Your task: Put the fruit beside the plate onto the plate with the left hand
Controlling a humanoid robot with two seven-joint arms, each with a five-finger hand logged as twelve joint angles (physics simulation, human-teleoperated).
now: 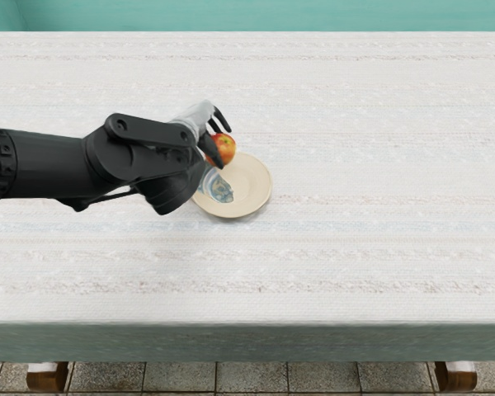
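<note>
Head view looking down at a slant on a long table [355,247] covered in a pale, whitish textured surface, with a teal wall along the far edge. A dark robot arm [74,165] reaches in from the left side. Its silver left hand [196,122] is curled around a red and yellow apple [225,148], with dark fingertips [219,118] on the far side of the fruit and another dark tip on its near left side. The apple sits at the far left rim of a round cream plate [252,186], overlapping that rim; whether it rests on the plate or hangs just above cannot be told. The plate lies a little left of the table's middle.
</note>
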